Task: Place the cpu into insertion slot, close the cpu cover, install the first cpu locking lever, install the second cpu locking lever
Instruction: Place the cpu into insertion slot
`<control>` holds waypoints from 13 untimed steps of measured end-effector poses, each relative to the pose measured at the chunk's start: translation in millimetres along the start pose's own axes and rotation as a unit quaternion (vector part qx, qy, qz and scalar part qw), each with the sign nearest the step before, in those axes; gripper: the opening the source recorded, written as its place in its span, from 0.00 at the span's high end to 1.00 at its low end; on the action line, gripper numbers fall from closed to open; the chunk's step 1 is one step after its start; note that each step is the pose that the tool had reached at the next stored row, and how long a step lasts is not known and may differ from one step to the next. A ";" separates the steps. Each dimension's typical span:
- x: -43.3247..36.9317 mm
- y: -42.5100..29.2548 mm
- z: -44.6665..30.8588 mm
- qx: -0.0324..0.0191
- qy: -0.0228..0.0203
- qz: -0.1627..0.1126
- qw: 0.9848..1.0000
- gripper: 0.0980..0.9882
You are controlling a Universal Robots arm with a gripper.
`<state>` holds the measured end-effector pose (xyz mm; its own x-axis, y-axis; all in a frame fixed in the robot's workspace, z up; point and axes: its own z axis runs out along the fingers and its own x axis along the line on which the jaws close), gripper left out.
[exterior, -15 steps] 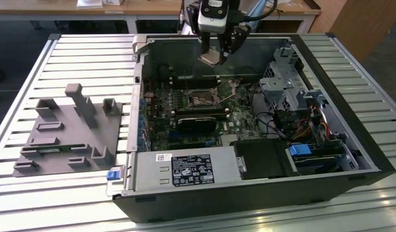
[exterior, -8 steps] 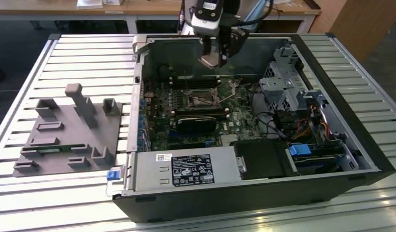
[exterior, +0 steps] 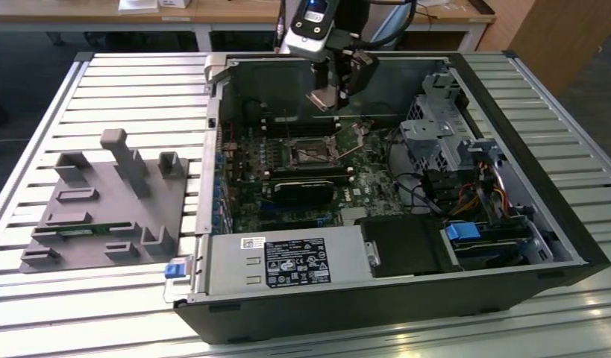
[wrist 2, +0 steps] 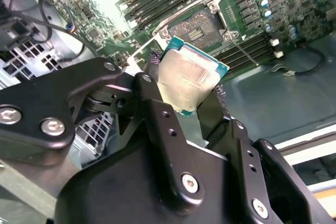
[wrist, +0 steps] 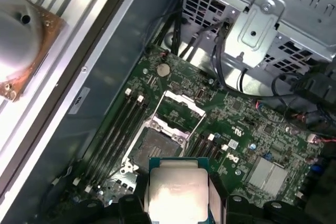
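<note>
Pale silver cpu point(wrist 2: 191, 80) is gripped aloft, clear of the empty insertion slot point(wrist: 155, 148); the cpu cover point(wrist: 181, 109) stands open.

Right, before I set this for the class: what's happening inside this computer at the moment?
A robot arm's gripper is shut on the cpu, holding it by two opposite edges in the air above the motherboard of an open computer case. The insertion slot below it is bare, and the cpu cover stands swung open at one side of it. The chip is not yet seated and the cover is not yet closed.
</note>
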<state>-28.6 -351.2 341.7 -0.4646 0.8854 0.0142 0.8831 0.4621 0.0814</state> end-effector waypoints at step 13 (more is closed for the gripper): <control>-0.1 -0.4 4.6 0.000 -0.001 0.009 1.000 0.51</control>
<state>-28.7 -351.2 337.1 -0.4479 0.8940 0.0144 0.8916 0.4454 0.0811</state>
